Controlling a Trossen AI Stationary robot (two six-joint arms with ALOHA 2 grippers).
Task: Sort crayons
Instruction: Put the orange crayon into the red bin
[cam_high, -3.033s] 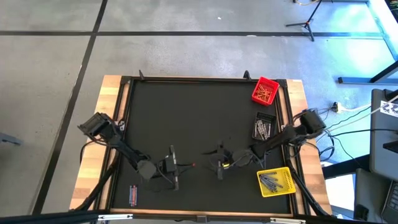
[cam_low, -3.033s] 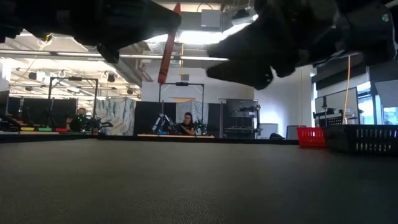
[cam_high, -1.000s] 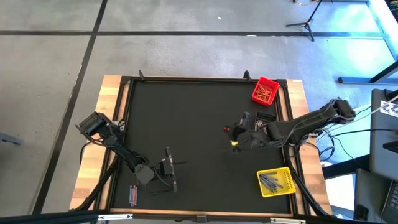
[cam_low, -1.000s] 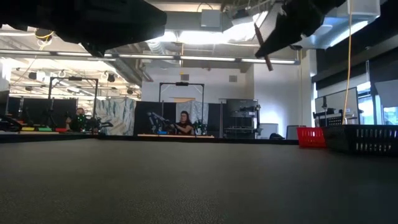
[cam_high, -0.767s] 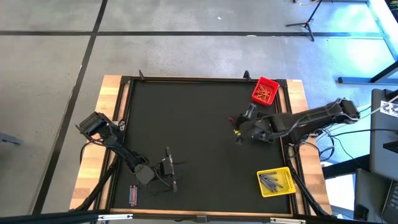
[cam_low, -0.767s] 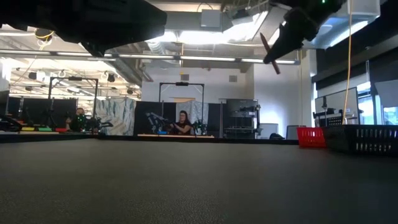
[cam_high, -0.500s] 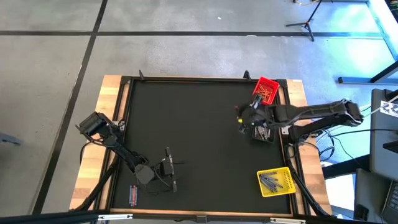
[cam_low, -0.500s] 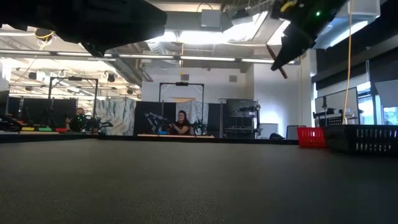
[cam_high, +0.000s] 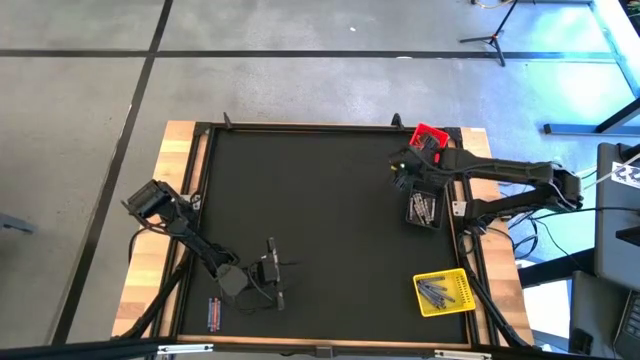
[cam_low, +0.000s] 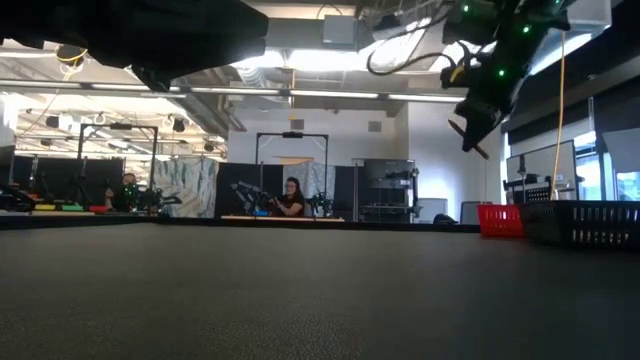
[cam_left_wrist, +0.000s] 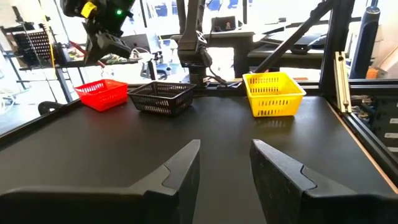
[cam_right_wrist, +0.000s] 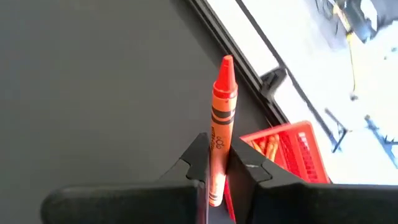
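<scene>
My right gripper (cam_right_wrist: 216, 163) clamped on red-orange crayon (cam_right_wrist: 220, 118), long axis running out past the fingertips | red bin (cam_right_wrist: 287, 149) just ahead and below, its far-right worktop corner | left gripper (cam_left_wrist: 224, 163) open, empty, well apart

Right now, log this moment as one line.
right fingers: holding red-orange crayon | place: beside red bin | left arm: idle, near edge
</scene>
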